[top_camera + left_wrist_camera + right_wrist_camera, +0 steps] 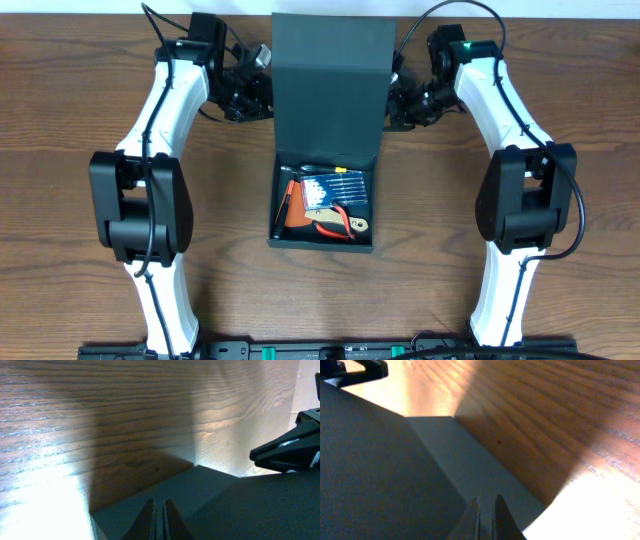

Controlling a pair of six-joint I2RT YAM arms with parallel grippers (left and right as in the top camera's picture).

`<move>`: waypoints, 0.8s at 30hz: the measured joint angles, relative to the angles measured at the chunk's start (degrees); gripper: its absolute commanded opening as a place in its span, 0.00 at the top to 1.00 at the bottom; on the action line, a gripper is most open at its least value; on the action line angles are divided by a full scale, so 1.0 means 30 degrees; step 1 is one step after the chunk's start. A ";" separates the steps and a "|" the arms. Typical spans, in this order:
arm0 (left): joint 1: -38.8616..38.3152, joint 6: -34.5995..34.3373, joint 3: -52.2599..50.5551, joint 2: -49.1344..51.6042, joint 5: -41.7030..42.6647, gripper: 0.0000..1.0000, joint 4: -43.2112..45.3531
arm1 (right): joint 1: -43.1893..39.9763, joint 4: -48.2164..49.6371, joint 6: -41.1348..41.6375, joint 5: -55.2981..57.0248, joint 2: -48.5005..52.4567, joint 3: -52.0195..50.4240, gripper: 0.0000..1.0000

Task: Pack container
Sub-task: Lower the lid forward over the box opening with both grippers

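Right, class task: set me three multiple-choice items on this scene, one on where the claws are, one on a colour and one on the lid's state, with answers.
1. Where are the left claw and right claw relative to the container?
A) both inside it
B) one at each side edge of its lid
C) both on the same side of it

2. What colour are the handles of the pliers?
A) red
B) yellow
C) green

3. How is the lid?
A) shut
B) open, folded back
C) missing

Answers:
1 B: the overhead view shows one claw at each side edge of the lid.
2 A: the grips lying in the container are red.
3 B: the lid lies back and the tools inside show.
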 measured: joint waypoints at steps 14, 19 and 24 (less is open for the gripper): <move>-0.0153 0.0583 0.0000 -0.2798 -0.1909 0.95 -0.2659 | 0.0532 -0.6455 -0.2579 0.2259 0.0000 0.5559 0.99; -0.0204 0.0605 0.0007 -0.4248 -0.2521 0.95 -0.2900 | 0.0678 -0.7905 -0.3381 0.2769 0.0000 0.6958 0.99; -0.0342 0.0663 0.0007 -0.4852 -0.3104 0.94 -0.3009 | 0.0707 -0.8087 -0.3650 0.2958 0.0000 0.7249 0.99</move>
